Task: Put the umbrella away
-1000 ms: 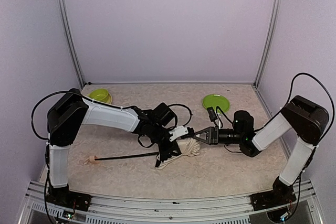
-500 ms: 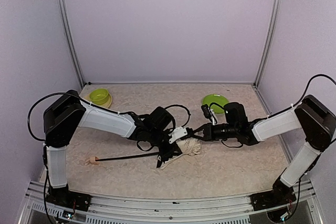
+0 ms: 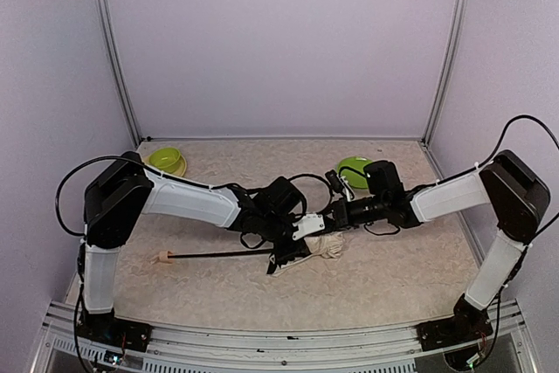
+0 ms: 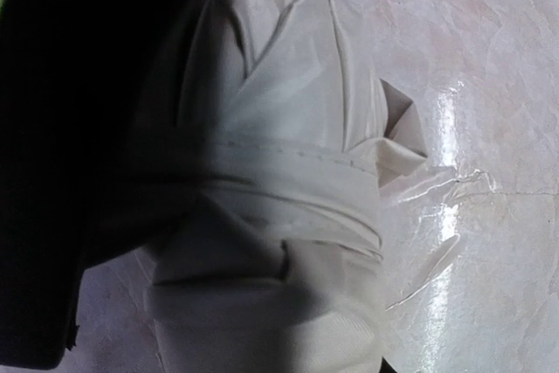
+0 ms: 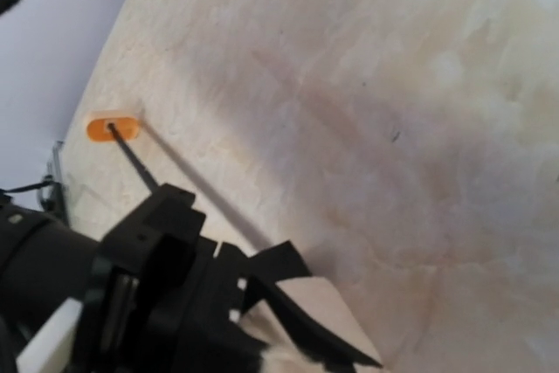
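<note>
Top view: in the last second the right arm has swung inward. Its right hand is now closed at the far side of the cream-beige folding umbrella, which lies mid-tabletop and has slid slightly right. The left hand looks clamped partway on the bunched canopy. This suggests the bundle is being tidied, not yet stowed.

Left wrist view: soft, creased fabric in overlapping pleats is cinched by a stitched band. The mottled surface beneath is glossy with glare.

Right wrist view: a thin, rigid black shaft runs to a small rounded knob, which looks orange here. This hand's own fingers are in view, shut by the pale fabric, but I cannot tell whether they pinch anything.
</note>
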`<control>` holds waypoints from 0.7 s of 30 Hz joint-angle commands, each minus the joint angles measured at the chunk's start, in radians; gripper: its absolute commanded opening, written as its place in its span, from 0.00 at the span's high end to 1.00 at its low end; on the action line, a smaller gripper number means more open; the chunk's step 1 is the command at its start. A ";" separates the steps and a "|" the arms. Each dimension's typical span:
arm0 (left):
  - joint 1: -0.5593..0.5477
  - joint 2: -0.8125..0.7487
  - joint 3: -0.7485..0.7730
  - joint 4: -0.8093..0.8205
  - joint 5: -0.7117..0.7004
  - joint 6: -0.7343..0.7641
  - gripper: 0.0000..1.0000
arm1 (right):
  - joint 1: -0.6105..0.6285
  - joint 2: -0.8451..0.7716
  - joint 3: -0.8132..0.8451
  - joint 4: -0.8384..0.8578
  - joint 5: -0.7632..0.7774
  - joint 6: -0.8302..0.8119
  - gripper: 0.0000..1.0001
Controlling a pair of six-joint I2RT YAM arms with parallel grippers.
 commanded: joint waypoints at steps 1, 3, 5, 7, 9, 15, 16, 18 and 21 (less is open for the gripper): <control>-0.089 0.062 0.052 -0.104 0.241 0.170 0.89 | -0.006 0.040 0.123 0.328 -0.001 0.051 1.00; -0.084 0.066 0.069 -0.114 0.264 0.164 0.87 | -0.004 0.066 0.125 0.344 -0.006 0.076 1.00; -0.077 0.052 0.063 -0.094 0.281 0.146 0.79 | -0.005 0.075 0.107 0.299 0.055 0.056 1.00; -0.063 0.017 0.018 -0.032 0.294 0.103 0.63 | -0.011 0.097 0.093 0.174 0.163 -0.032 1.00; -0.044 -0.020 -0.030 0.049 0.283 0.050 0.50 | -0.016 0.133 0.077 0.075 0.226 -0.098 1.00; 0.001 -0.099 -0.072 0.142 0.112 -0.096 0.32 | 0.022 0.116 -0.025 0.032 0.332 -0.166 1.00; 0.007 -0.116 -0.072 0.137 0.113 -0.101 0.28 | 0.026 0.115 -0.025 0.027 0.331 -0.181 1.00; 0.011 -0.153 -0.074 0.118 0.111 -0.096 0.14 | 0.033 0.120 -0.017 0.023 0.322 -0.188 1.00; 0.001 -0.199 -0.038 0.015 0.075 -0.085 0.01 | 0.044 0.124 -0.001 0.001 0.330 -0.195 1.00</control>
